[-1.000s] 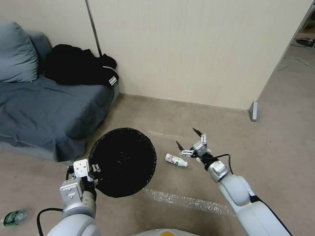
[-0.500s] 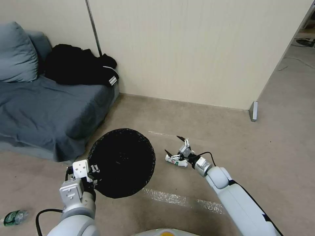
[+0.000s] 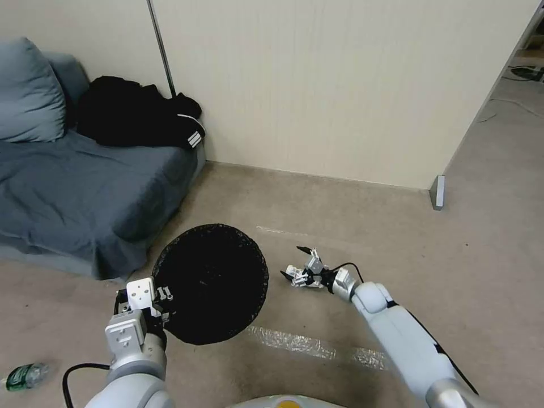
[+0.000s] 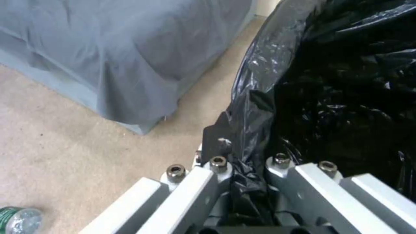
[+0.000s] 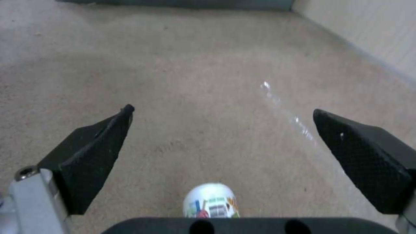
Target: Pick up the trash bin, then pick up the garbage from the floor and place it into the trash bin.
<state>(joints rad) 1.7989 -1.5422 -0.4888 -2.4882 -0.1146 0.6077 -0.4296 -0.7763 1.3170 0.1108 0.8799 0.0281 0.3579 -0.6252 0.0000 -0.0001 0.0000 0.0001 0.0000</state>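
my right gripper sits spread wide around the small white-labelled plastic bottle on the beige carpet floor; my left gripper clamps the black-bagged round trash bin's rim.

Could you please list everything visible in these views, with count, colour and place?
Round trash bin lined with crinkly black bag: one, black, held up by its rim, left of centre.
Small white labelled bottle: one, white, lying on the carpet between the right gripper's fingers.
Clear green-labelled bottle: one, on the carpet at far left.
Beige carpet floor: one, with pale tape lines.
Grey sofa with cushion: one, at left.
Black clothes: one heap, on the sofa.
Beige wall panel: one, behind.
Left gripper: shut on the bin's rim.
Right gripper: open, astride the white bottle.
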